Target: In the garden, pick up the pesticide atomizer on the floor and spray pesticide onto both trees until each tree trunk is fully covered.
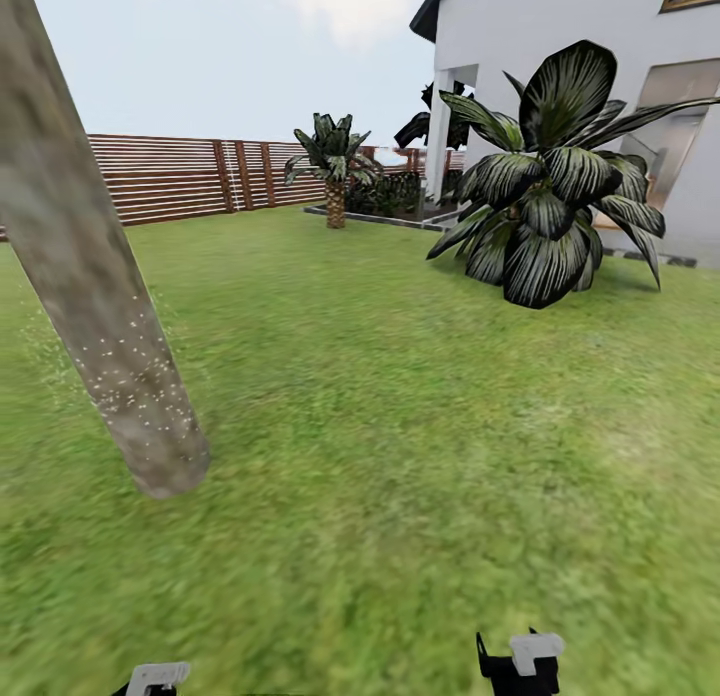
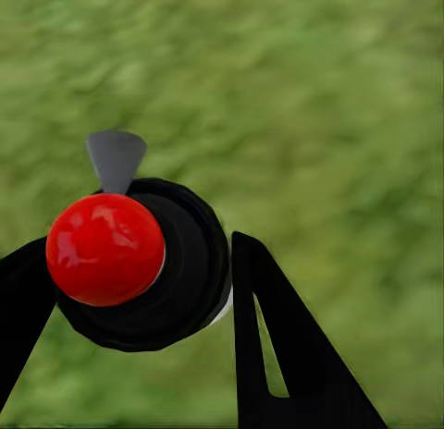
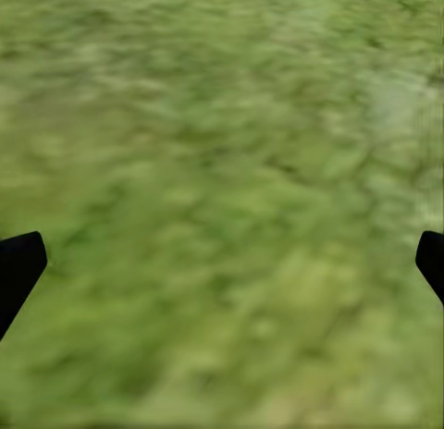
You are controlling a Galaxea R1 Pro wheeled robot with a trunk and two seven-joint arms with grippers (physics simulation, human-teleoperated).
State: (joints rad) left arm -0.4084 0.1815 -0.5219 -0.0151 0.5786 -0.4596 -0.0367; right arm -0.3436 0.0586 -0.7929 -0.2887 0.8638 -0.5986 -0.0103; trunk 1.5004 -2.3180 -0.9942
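Grass lawn (image 1: 400,456) runs to a slatted fence (image 1: 170,176). Near its left edge leans a tree trunk (image 1: 90,276) speckled with pale droplets. Left gripper (image 2: 139,290) clasps the pesticide atomizer (image 2: 176,263); right gripper (image 3: 222,263) hangs spread, unladen.

No text, label, brand, number or sign can be read in any view. The pesticide atomizer (image 2: 139,272), seen from above in the left wrist view, bears only a plain red ball-shaped knob on its top, with no lettering. The tree trunk (image 1: 95,276), the wooden fence (image 1: 180,176) and the house wall (image 1: 540,26) in the head view carry no writing either.
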